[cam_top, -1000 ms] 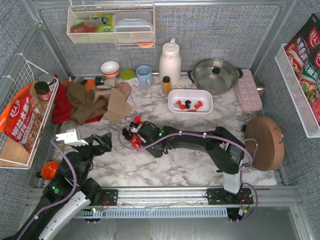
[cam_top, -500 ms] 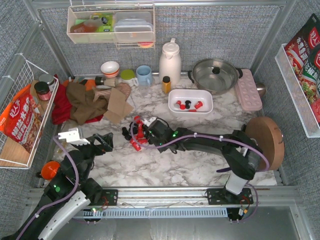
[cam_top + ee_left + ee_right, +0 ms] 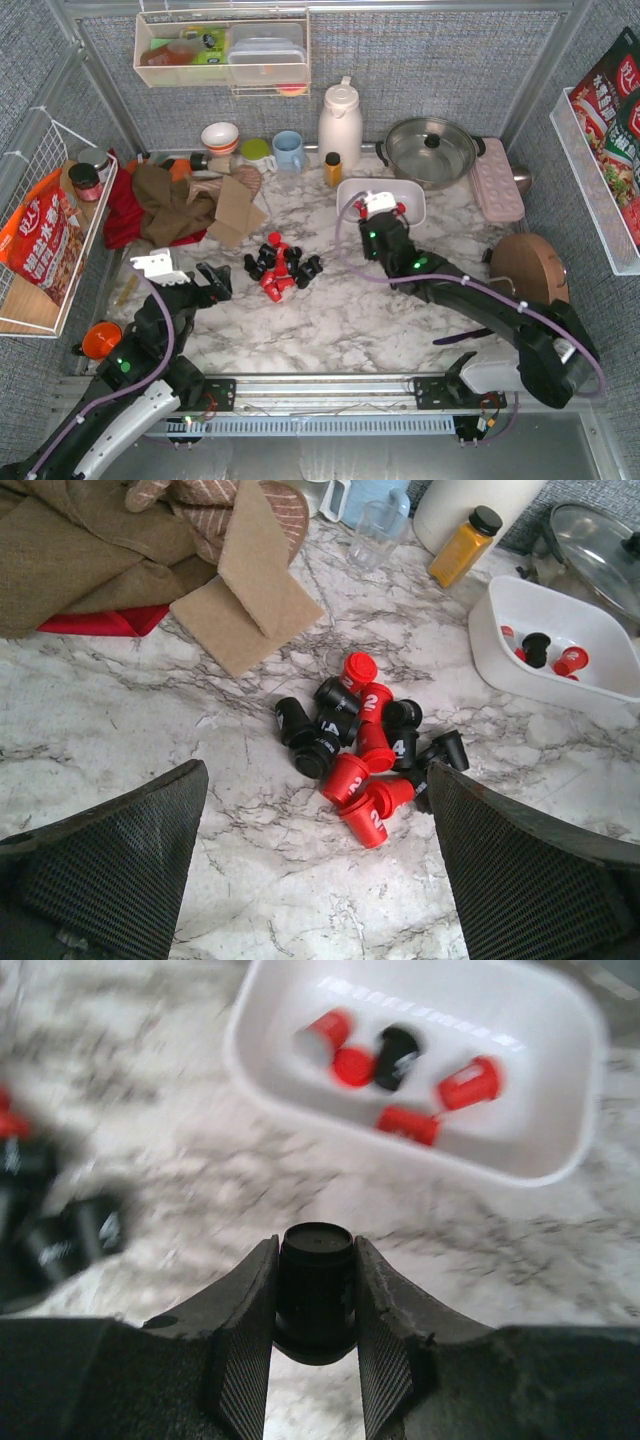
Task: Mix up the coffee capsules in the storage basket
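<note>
A: Entry, right gripper [image 3: 315,1250]; how do the jaws stand?

B: Part-way closed, clamped on one black tapered coffee capsule [image 3: 315,1295]; both pads touch its sides, and its flat end faces the wrist camera.

A: Where is it?

B: At the near rim of the shallow white rectangular plastic storage basket [image 3: 560,1150]; cannot tell whether the held capsule is over the rim or just short of it, above the grey-veined marble table top [image 3: 150,1150].

A: Basket contents?

B: Five loose capsules [image 3: 408,1123] lie on its floor; four are red and one is black; they lie near each other, some touching.

A: The others?

B: A heap of red and black coffee capsules [image 3: 360,750] sits on the marble, well apart from the basket, on its left in the top view; most are tipped on their sides and touching one another.

A: And the left gripper [image 3: 312,780]?

B: Jaws spread fully wide, nothing held; it hovers to the left of the heap, which shows between its two fingers in the wrist view.
</note>
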